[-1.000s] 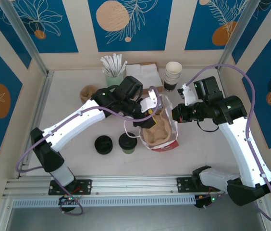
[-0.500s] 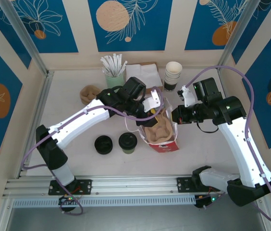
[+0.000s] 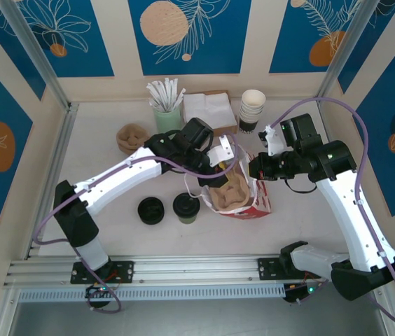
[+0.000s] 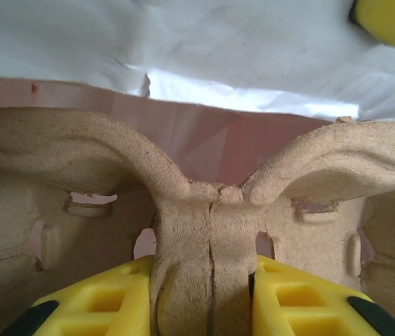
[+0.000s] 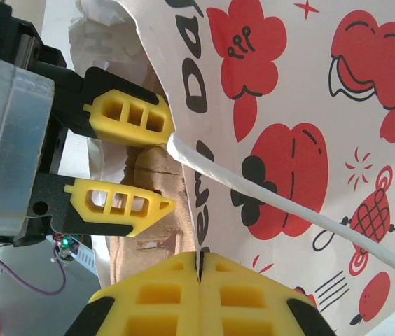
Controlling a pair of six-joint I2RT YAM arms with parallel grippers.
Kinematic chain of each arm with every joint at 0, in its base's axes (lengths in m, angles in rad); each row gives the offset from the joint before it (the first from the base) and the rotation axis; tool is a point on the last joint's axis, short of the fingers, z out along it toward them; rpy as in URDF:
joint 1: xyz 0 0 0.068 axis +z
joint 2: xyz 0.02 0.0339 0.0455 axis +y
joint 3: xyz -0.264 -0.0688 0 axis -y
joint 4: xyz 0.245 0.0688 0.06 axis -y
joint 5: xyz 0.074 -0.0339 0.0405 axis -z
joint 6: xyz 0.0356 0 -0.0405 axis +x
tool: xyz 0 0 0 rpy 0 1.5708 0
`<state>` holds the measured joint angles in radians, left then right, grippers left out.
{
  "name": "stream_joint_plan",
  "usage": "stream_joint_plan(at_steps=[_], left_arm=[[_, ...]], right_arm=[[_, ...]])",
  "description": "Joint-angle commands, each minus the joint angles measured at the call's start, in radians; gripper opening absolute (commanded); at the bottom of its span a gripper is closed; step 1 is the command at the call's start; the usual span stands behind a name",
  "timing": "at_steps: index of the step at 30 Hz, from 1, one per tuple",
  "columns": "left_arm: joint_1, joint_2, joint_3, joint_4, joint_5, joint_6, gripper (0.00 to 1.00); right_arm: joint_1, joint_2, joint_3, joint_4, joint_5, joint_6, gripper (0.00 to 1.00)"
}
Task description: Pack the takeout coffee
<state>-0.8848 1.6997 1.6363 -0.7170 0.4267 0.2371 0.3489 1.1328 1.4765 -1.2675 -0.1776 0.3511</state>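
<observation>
Two arms meet over a white paper bag printed with red motifs (image 3: pixel 259 205), which stands open on the pale table (image 3: pixel 204 238) between them; inside it sits a brown moulded-pulp cup carrier (image 3: pixel 231 190).

Overhead view: the left gripper (image 3: pixel 219 168) reaches down into the bag's mouth from the left; the right gripper (image 3: pixel 255 168) meets the bag's right rim; how either pair of jaws stands cannot be read from above.

Left wrist view: two yellow fingers (image 4: pixel 106 311) press against both sides of the carrier's upright central post, so this gripper is clamped on the carrier; behind the post lies the bag's pale inner wall.

Right wrist view: the right gripper's own yellow fingers (image 5: pixel 253 297) are pressed together with the bag's thin paper edge pinched in the seam between them, so it grips the bag; the red print on the bag's outer face and a white twisted-paper handle cord (image 5: pixel 274 199) show here; the left gripper's fingers appear beyond the rim, with brown pulp between them.

Position of the takeout coffee (image 3: pixel 185 207), a small paper cup with a round black lid and dark green side: upright on the table just left of the bag, outside it, touched by neither gripper; beside it to the left, a low stack of bare black lids (image 3: pixel 150 210).

Back of table: a stack of lidless white cups (image 3: pixel 252 108).
</observation>
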Motion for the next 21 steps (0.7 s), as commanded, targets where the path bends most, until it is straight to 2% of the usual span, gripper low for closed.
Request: stream_joint_plan(at_steps=[1,8,15,21], left_arm=[[-0.004,0.007,-0.026,0.049,-0.024,-0.022,0.30],[-0.004,-0.028,-0.041,0.092,-0.024,-0.069,0.30],[-0.003,-0.070,0.008,0.017,0.035,-0.111,0.30],[-0.008,-0.093,0.067,-0.067,0.038,-0.134,0.30]], right_arm=[[-0.014,-0.021,-0.017,0.014,-0.062,0.035,0.00],[-0.048,-0.021,-0.035,0.031,-0.126,0.098,0.00],[-0.120,-0.025,-0.048,0.030,-0.301,0.190,0.00],[-0.170,-0.039,-0.111,0.075,-0.412,0.240,0.00]])
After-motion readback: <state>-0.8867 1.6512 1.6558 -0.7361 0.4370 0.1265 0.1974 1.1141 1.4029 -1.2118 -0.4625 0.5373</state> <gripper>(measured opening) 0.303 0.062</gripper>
